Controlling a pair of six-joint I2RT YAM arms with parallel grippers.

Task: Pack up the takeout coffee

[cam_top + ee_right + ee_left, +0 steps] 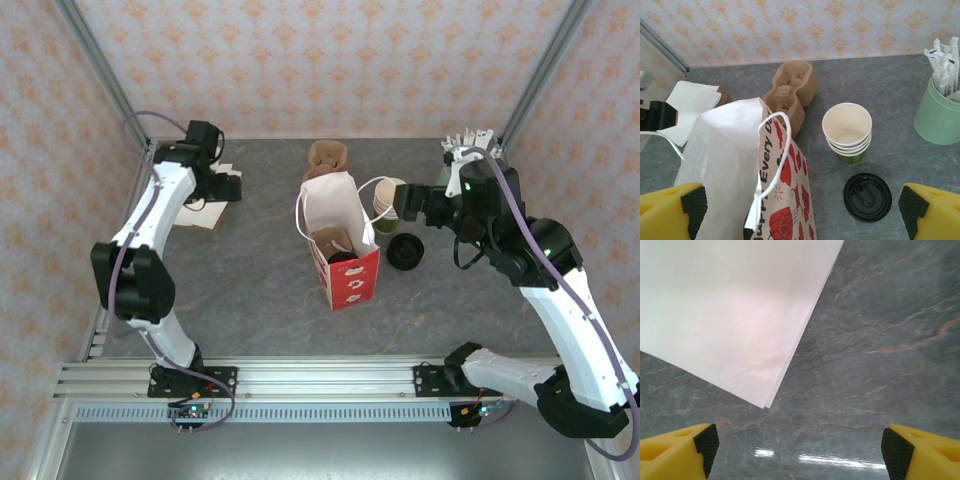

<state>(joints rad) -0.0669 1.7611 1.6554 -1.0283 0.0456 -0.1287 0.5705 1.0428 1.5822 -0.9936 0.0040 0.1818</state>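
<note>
Takeout coffee mostly packed, nothing held

The right end effector (802, 207) gaped empty to the right of the paper bag (785, 170); just beside the bag stood nested green cups (846, 125) and a loose black lid (867, 196) on the worktop (890, 90); the left end effector (800, 447), also wide and empty, hung well apart from the bag.

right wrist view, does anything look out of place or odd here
The black lid lies loose on the table, beside the nested stack of green cups. The top cup stands open and looks empty. Nothing looks spilled or damaged.
</note>
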